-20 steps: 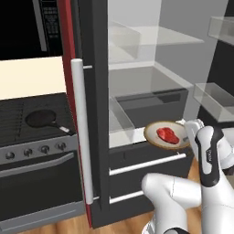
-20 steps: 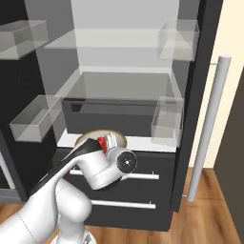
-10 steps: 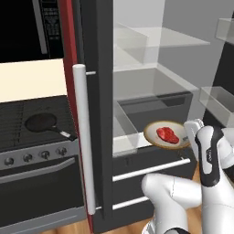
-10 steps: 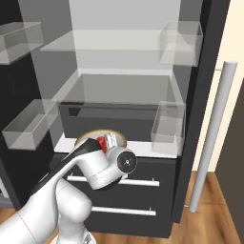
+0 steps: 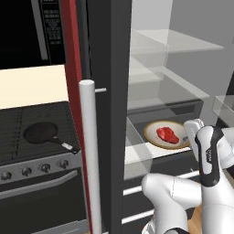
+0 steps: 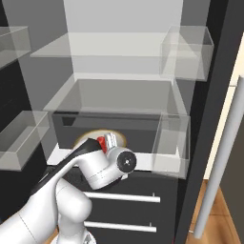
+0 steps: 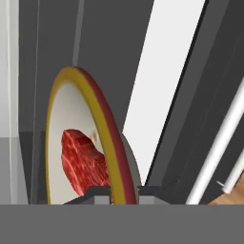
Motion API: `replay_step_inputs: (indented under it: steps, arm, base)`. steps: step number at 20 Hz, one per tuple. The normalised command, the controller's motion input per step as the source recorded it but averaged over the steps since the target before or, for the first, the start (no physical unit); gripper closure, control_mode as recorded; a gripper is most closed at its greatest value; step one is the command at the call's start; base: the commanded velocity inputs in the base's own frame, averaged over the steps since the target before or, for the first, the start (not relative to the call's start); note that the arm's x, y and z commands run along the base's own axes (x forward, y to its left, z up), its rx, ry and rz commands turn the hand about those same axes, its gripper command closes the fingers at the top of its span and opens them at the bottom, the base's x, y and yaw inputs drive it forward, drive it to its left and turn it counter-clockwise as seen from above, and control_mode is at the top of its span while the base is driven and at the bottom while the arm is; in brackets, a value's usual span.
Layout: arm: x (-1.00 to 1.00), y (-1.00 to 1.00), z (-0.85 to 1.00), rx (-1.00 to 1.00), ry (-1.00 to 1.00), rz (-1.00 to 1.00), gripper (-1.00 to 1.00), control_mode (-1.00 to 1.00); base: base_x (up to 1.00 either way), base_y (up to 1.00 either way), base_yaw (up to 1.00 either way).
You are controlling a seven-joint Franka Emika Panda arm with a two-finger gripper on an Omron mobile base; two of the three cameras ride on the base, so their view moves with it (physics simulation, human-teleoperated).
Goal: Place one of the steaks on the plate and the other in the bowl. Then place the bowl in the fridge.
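Two jaws of the gripper point(image 7: 116, 190) are clamped tight on the rim of the bowl point(image 7: 81, 138) at the hand view's bottom centre. You see one steak point(image 5: 167, 135) inside it. The bowl sits over the fridge point(image 5: 151, 68) ledge, at the left base view's right.

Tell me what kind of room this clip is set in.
A rendered home kitchen, it seems: an open fridge with glass shelves, a black stove with knobs and a frying pan on top, and a bowl holding a raw steak.
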Motion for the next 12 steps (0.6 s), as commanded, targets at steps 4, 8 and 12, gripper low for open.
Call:
replay_step_inputs:
  steps: [4, 8, 12]
  arm:
    - [0.0, 0.0, 0.0, 0.0, 0.0, 0.0, 1.0, 1.0]
    - [0.0, 0.0, 0.0, 0.0, -0.02, 0.0, 1.0, -1.0]
    - [0.05, 0.0, 0.0, 0.0, -0.14, 0.0, 1.0, -1.0]
  base:
    - [0.4, 0.0, 0.0]
    - [0.07, 0.0, 0.0]
    - [0.0, 0.0, 0.0]
